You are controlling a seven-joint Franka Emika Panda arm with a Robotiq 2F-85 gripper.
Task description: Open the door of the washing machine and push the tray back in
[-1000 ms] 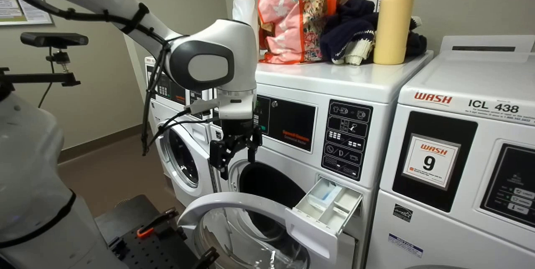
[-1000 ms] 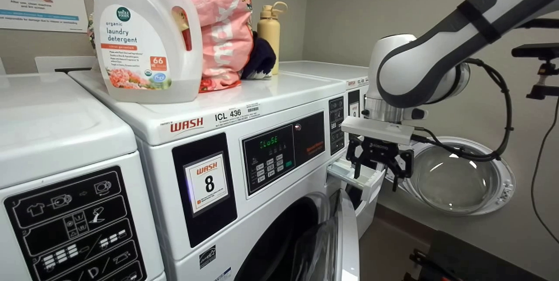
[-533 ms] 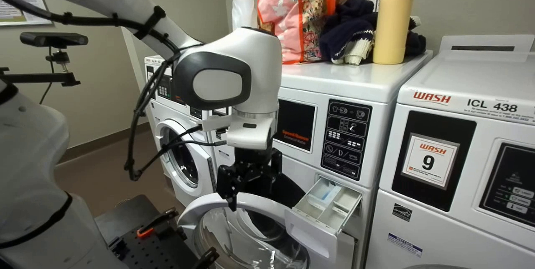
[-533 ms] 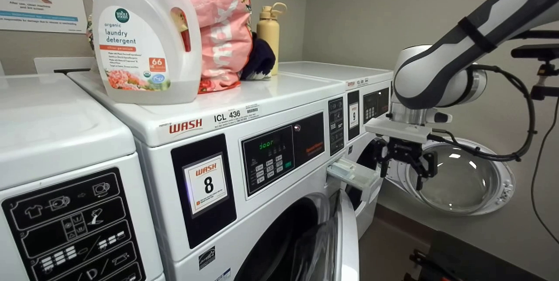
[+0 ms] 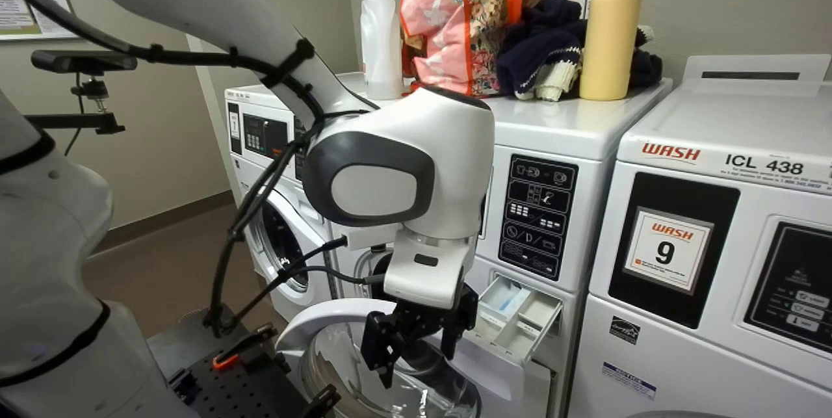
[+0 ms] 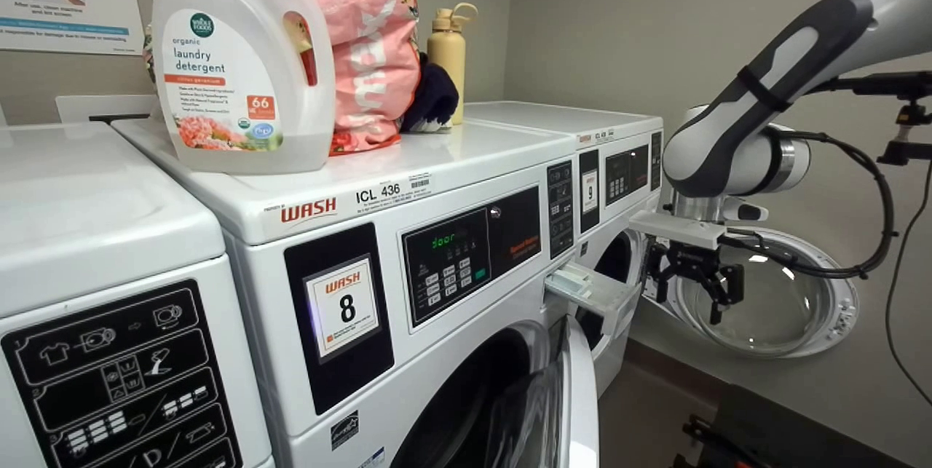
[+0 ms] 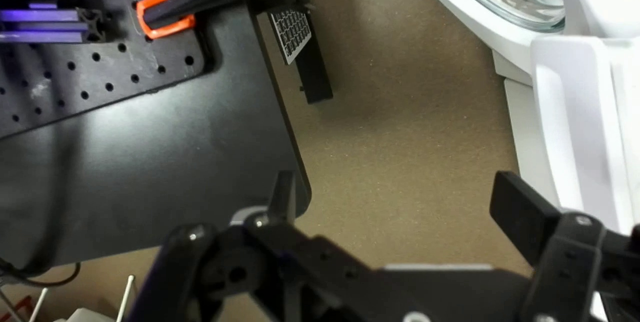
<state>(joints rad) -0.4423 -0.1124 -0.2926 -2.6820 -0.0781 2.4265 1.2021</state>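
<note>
Tray (image 5: 513, 330) of washing machine (image 6: 429, 344) no. 8 was seen slid out, w/ the open door (image 6: 557, 410) just below it.

Judged the step in hand, the push was best made w/ fingers (image 7: 525, 219) brought together, set flat at mid front panel (image 5: 494, 376) & driven straight inward, lest the tray be skewed. The gripper (image 5: 417, 364) was held just beside that panel, spread wide, nothing gripped; contact couldn't be told. The door was to be avoided on any low approach. In the wrist view, brown floor (image 7: 400, 126) was seen btwn tray & black tabletop (image 7: 175, 172), leaving a lane; a neighboring round door (image 6: 772, 300), also open, was judged a poss. limit on wide swings.
</note>
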